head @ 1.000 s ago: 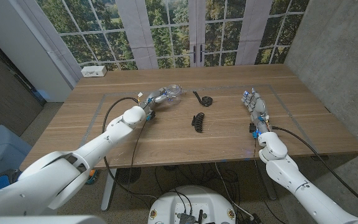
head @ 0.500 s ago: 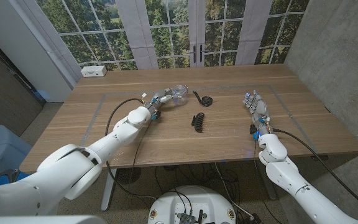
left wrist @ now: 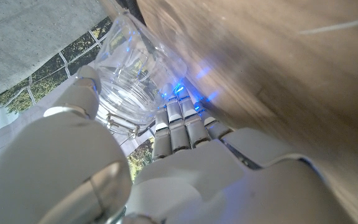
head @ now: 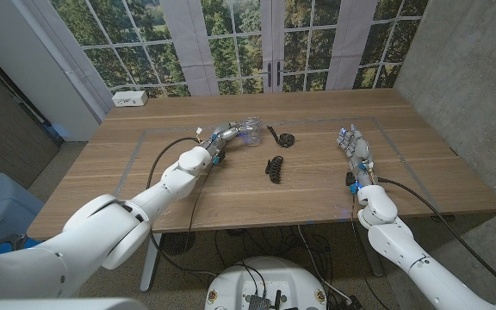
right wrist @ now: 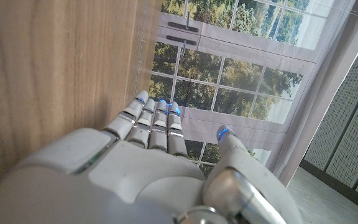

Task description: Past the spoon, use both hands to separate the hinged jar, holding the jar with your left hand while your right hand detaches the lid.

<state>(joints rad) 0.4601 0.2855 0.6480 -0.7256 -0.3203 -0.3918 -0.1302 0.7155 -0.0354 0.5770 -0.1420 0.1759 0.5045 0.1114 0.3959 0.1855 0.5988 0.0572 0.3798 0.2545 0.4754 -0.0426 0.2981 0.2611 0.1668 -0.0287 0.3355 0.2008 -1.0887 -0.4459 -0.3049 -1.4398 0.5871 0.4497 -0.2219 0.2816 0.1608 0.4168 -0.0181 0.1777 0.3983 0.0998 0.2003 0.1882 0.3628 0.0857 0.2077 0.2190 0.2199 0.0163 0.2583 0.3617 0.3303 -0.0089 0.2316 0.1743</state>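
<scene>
A clear glass hinged jar (head: 246, 130) is at the table's far middle, held by my left hand (head: 220, 138). In the left wrist view the jar (left wrist: 128, 78) sits between the thumb and the fingers (left wrist: 180, 124) of that hand (left wrist: 166, 168). A thin black utensil (head: 280, 137), likely the spoon, lies just right of the jar. My right hand (head: 356, 148) is held on its edge above the right side of the table, fingers straight and apart, holding nothing. In its wrist view the right hand (right wrist: 154, 155) reaches along bare wood.
A black ridged object (head: 275, 168) lies in the middle of the table, nearer to me than the jar. A small white box (head: 131, 98) sits at the far left corner. Windows stand behind the table's far edge.
My left hand has shifted a little to the right with the jar, which now looks more upright. The right hand has not moved.
</scene>
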